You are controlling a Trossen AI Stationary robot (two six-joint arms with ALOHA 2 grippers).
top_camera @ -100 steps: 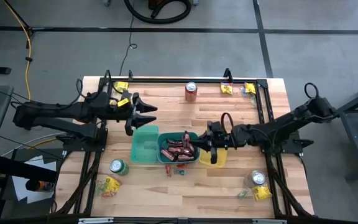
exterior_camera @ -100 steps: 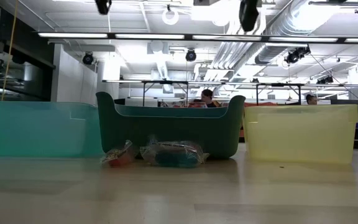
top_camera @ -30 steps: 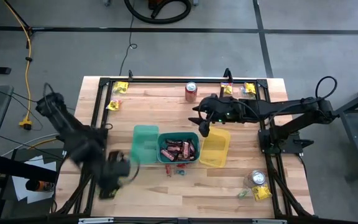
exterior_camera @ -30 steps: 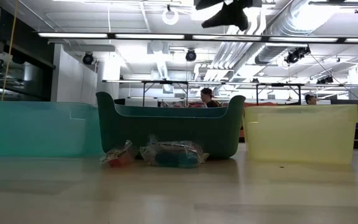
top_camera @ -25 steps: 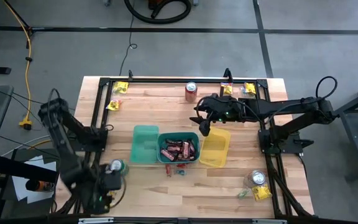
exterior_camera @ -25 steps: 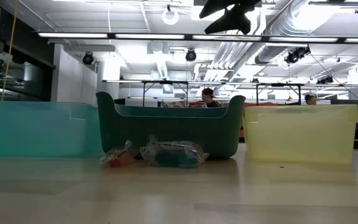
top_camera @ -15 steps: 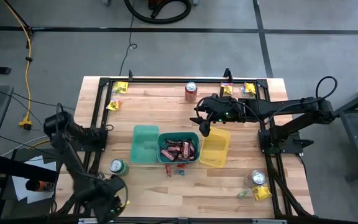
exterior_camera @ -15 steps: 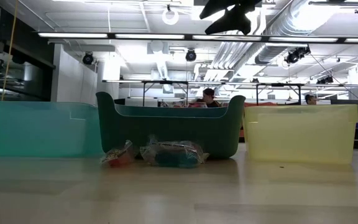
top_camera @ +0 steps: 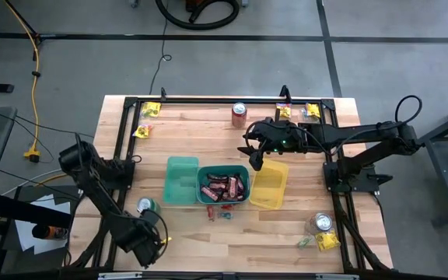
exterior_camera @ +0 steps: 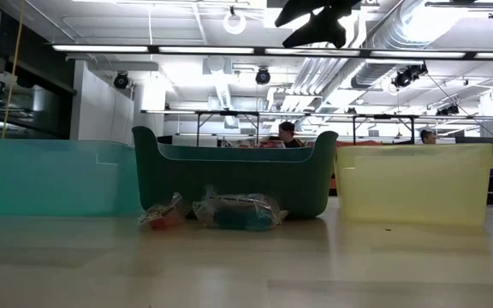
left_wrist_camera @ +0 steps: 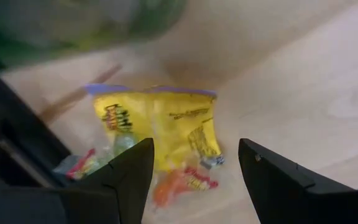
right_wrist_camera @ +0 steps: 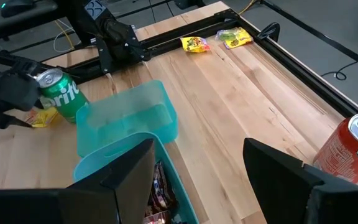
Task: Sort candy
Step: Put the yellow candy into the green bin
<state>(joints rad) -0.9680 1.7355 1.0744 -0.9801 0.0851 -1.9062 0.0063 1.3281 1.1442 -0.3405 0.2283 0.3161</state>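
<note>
Wooden table holds a yellow candy packet point(left_wrist_camera: 157, 127) near the front left corner, right under the left gripper point(left_wrist_camera: 194, 180) with its claw part open, and it looks light, soft and crinkly, best pinched across the middle.

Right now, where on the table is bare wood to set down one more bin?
Free: the wood between the red can and the three bins, and the near strip between the green can and the clear cup. Crowded: just before the middle bin, where loose candies lie, and the near left corner, with the left end effector over a yellow packet.
</note>
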